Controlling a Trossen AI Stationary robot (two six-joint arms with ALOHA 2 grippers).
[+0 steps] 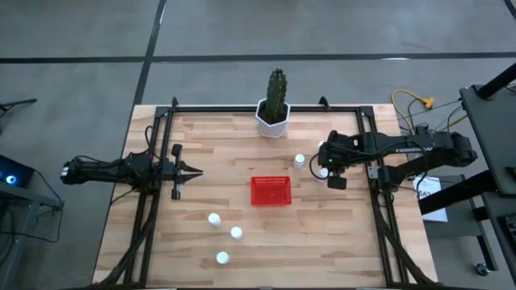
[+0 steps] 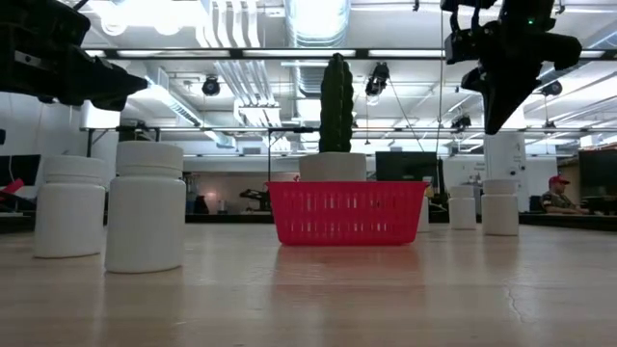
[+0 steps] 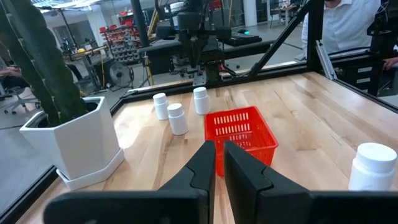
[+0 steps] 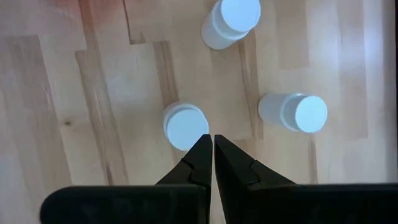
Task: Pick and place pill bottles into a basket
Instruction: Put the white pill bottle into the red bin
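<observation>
The pale wooden table (image 1: 339,234) carries a white faceted cactus pot (image 1: 272,119) at its far edge. The empty red meshed plastic basket (image 1: 270,191) sits mid-table. Six small white pill bottles (image 1: 214,218) stand outside it: three toward the near edge, seemingly three under the right gripper (image 1: 326,171), fingers closed on nothing. The left gripper (image 1: 193,170), likewise closed, waits by the left edge.

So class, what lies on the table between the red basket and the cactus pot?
Nothing: in the high view the strip of table between the basket and the cactus pot is bare wood. The nearest bottle stands off to the side.

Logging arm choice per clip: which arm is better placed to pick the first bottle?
Right. Its pincer hangs directly above three upright pill bottles, pointing down. The left pincer waits at the table's left side.
</observation>
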